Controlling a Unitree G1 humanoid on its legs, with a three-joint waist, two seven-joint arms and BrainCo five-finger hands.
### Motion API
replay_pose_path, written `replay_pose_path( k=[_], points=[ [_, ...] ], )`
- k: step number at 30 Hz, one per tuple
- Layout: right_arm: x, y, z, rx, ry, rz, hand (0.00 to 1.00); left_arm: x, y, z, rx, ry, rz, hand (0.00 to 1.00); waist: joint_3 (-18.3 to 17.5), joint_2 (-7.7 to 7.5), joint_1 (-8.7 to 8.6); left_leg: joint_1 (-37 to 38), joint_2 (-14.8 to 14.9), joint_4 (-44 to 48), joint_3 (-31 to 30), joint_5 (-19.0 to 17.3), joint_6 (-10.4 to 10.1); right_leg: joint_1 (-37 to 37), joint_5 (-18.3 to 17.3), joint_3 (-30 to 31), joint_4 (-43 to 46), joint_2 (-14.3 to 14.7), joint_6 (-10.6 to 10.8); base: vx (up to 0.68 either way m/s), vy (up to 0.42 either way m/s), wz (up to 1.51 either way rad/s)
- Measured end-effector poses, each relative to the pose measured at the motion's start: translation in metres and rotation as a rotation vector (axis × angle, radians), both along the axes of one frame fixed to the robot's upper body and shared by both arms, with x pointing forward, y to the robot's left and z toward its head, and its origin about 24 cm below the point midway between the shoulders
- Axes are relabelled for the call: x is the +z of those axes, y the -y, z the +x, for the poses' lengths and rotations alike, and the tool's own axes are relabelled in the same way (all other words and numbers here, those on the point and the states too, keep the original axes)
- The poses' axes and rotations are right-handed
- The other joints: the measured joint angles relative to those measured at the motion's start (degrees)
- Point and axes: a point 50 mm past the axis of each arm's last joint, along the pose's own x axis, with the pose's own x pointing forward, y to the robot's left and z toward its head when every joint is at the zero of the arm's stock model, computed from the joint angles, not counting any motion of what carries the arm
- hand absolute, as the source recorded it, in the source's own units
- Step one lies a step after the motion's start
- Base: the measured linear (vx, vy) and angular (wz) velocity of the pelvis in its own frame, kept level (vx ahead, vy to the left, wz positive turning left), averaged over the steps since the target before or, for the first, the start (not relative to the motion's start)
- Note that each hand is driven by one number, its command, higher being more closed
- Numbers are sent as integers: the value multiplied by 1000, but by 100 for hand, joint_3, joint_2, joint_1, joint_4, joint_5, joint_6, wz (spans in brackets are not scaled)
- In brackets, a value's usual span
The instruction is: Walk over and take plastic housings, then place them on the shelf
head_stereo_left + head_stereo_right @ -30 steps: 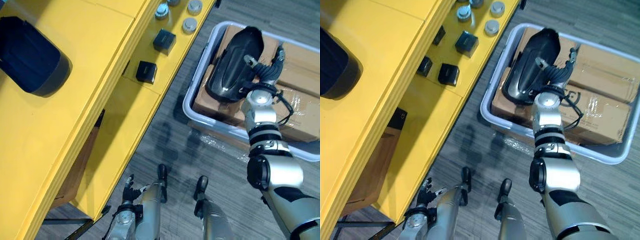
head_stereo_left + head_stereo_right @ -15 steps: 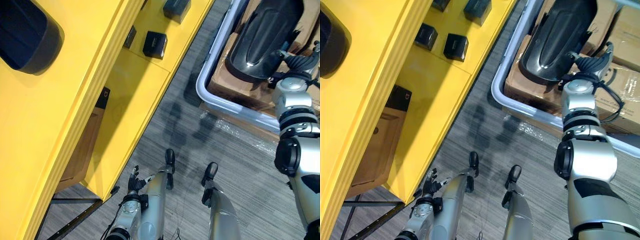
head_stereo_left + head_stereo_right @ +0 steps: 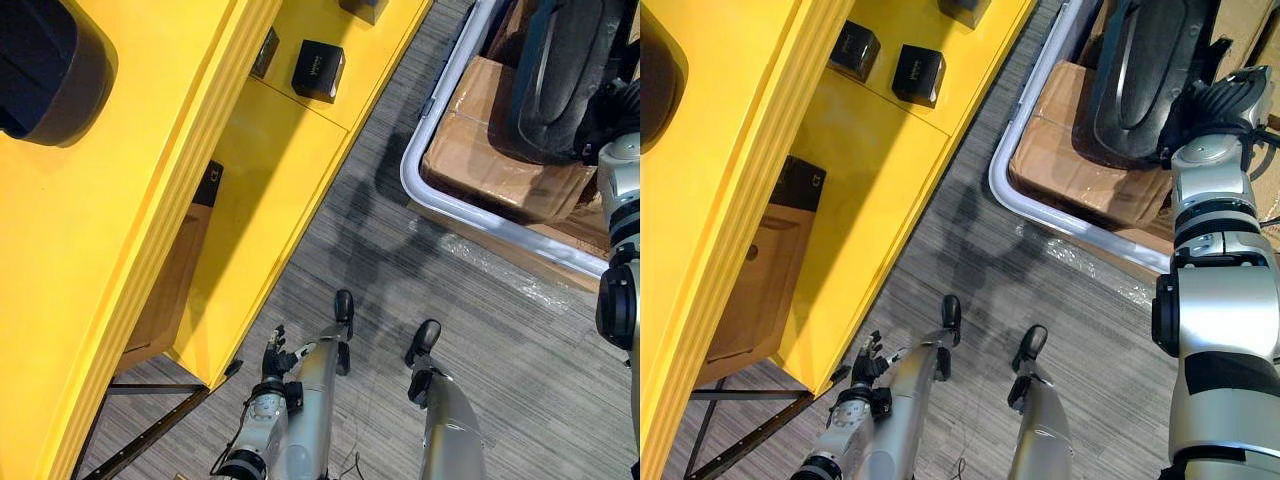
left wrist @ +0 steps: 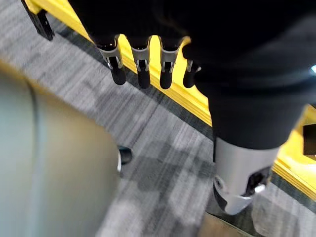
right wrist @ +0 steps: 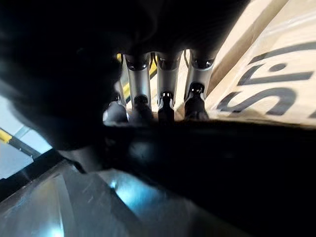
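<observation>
The black plastic housing (image 3: pixel 1140 70) is in the right hand (image 3: pixel 1225 100), whose fingers (image 5: pixel 140 94) are curled over its edge, above the cardboard boxes (image 3: pixel 1080 180) in the pale bin (image 3: pixel 1040 215). The left hand (image 3: pixel 865 362) hangs low beside the yellow shelf (image 3: pixel 880 180), its fingers straight and loose. Small black boxes (image 3: pixel 918 73) stand on that shelf.

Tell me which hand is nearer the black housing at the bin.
Right. The right hand grips the black housing by its edge over the bin; the left hand hangs open, low beside the yellow shelf, well apart from it.
</observation>
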Motion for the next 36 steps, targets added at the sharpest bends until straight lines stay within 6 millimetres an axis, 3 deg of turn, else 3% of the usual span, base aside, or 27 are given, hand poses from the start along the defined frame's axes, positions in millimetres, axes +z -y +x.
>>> replay_pose_path(
  k=[5,7,8,14,17,19,22,27,36],
  points=[
    [-2,-1,1,20,-23,4,100,13,16,2,-35,55,-58,0,0,-1,-83,413,-63,-186,2,56,-3,350,-6,-20,-49,-47,1,12,-17,6],
    [-3,1,0,13,-20,4,100,30,18,9,-44,138,-77,0,0,-1,-114,590,-84,-252,-1,76,-3,549,-5,-29,-148,-44,1,-1,-14,8],
    [-2,1,0,10,-8,11,100,49,20,15,-50,223,-105,0,0,-1,-203,695,-115,-305,-25,103,3,718,-4,-46,-285,-43,3,1,-8,10],
    [-6,2,0,-36,-76,-123,100,109,22,31,-66,480,-212,0,1,-8,-537,1202,-188,-600,21,208,26,1286,134,-40,-773,-10,61,17,-2,0],
    [-1,-6,2,-33,-70,-181,100,141,27,52,-110,580,-262,0,-1,-47,-720,1408,-194,-821,63,315,13,1452,229,-9,-951,39,49,20,-32,-6],
    [7,-25,8,-2,-51,-273,100,171,35,72,-171,654,-346,0,0,-71,-849,1597,-167,-1059,163,434,-6,1548,369,35,-1110,89,28,14,-56,-18],
    [7,-59,18,76,-37,-382,100,196,50,97,-246,653,-450,0,-43,-205,-990,1932,-149,-1403,350,564,-35,1645,413,217,-1169,131,6,11,-61,-30],
    [-2,-109,28,204,-9,-488,100,217,66,124,-286,584,-574,0,-169,-534,-1257,2173,-84,-1876,642,757,-99,1659,635,491,-1492,259,-32,7,-42,-29],
    [-16,-161,18,360,73,-685,100,240,67,144,-268,524,-731,0,-214,-631,-1536,2464,-56,-2137,983,781,-124,1665,760,806,-1528,363,-36,-1,8,-21]
  ],
)
